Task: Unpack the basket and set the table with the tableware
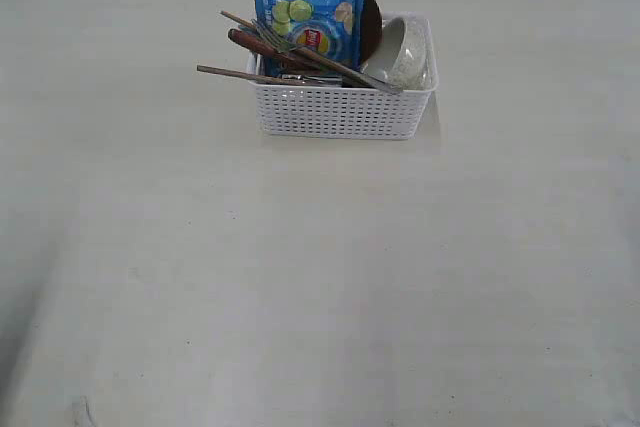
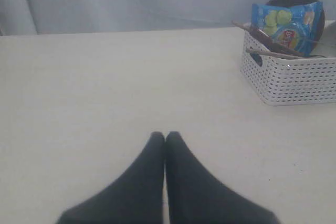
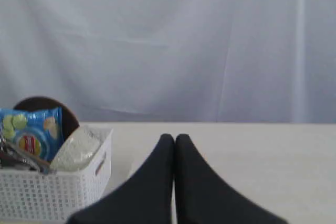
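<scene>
Basket point(image 1: 340, 112) near far table point(image 1: 300, 297) edge; left end effector point(image 2: 165, 136), right end effector point(image 3: 174, 138) both closed.

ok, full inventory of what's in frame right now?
table: 1, pale cream, fills the exterior view
basket: 1, white lattice, far centre of the table
chip bag: 1, blue, upright in the basket
plate: 1, dark brown, on edge behind the chip bag
bowl: 1, white, tilted at the basket's right end
fork: 1, steel, lying across the contents
wooden spoon: 1, reddish-brown, handle over the left rim
chopsticks: 2, wood, sticking out over the left rim
curtain: 1, pale grey, behind the table
left gripper: 1, black, shut, empty
right gripper: 1, black, shut, empty
</scene>
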Controlling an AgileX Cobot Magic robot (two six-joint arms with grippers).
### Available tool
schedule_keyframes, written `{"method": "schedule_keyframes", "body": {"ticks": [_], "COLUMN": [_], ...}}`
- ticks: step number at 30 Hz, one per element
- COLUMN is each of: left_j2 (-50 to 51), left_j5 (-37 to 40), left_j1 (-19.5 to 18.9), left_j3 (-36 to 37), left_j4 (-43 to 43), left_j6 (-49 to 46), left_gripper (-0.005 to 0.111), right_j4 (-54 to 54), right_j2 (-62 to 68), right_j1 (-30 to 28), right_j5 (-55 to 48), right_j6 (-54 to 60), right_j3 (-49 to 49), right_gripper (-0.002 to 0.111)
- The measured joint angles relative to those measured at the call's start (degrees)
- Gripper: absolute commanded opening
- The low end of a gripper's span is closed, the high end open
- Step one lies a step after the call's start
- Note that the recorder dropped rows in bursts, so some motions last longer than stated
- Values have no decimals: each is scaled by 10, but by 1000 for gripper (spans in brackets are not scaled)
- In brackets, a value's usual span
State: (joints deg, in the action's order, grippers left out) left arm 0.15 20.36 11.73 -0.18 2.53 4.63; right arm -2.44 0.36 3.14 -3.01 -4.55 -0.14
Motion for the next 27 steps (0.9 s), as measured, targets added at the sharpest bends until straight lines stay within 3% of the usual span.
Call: {"method": "schedule_keyframes", "body": {"ticks": [18,23,27], "left_j2": [0,0,0], "left_j5": [0,0,0], "left_j1": [0,0,0], "left_j3": [0,0,0], "left_j4": [0,0,0], "left_j6": [0,0,0], "left_gripper": [0,0,0], "right_j4": [0,0,0], "right_j2": [-1,50,217], "right_j1": [0,0,1], "right_j5": [203,130,77], "right_j6": [-11,-23,-30], "right_j3": [-13,-126,-276], "right_gripper": [0,0,0]}}
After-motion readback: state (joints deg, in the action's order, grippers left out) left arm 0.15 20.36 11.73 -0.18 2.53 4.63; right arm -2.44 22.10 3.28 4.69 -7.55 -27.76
